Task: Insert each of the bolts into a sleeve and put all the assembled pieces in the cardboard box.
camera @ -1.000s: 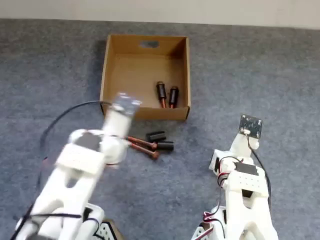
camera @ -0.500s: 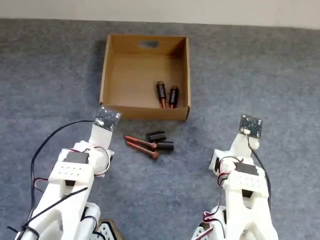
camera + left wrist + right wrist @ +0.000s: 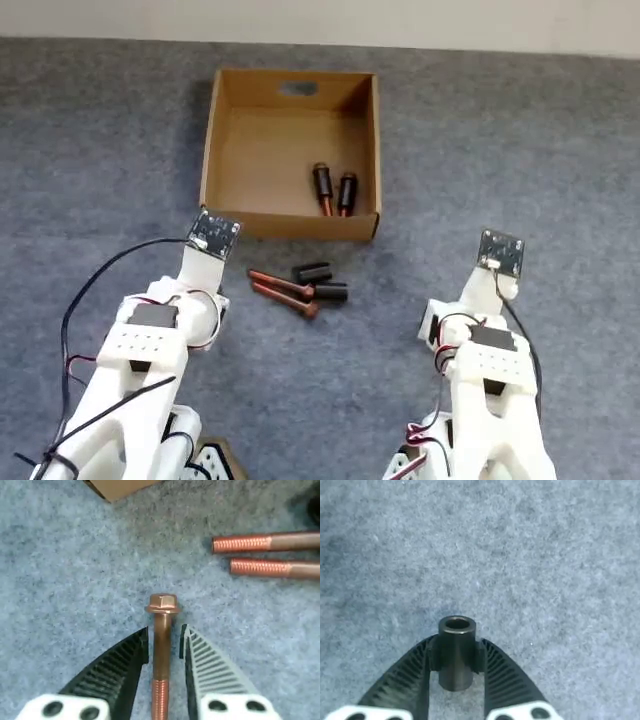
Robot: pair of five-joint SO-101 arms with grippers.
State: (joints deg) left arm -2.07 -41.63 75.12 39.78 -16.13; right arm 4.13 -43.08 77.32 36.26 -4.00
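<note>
Copper bolt (image 3: 162, 605) at the left tool (image 3: 164, 630): it lies on the carpet between our open fingers, head pointing outward, thread toward the wrist. In the right tool (image 3: 456, 641) we are gripping a black sleeve (image 3: 456, 666), bore outward, apparently above the worktop (image 3: 545, 555).

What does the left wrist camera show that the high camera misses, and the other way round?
Left wrist view: a copper-coloured bolt lying between the left gripper's open fingers, hex head pointing away from the camera.

High view: the inside of the cardboard box with two assembled pieces lying in it, two black sleeves in plain sight (a dark patch at the wrist view's edge may be one), and both white arms.

Shared: the two loose bolts side by side on the grey carpet, and the box, of which the wrist view catches a corner.
</note>
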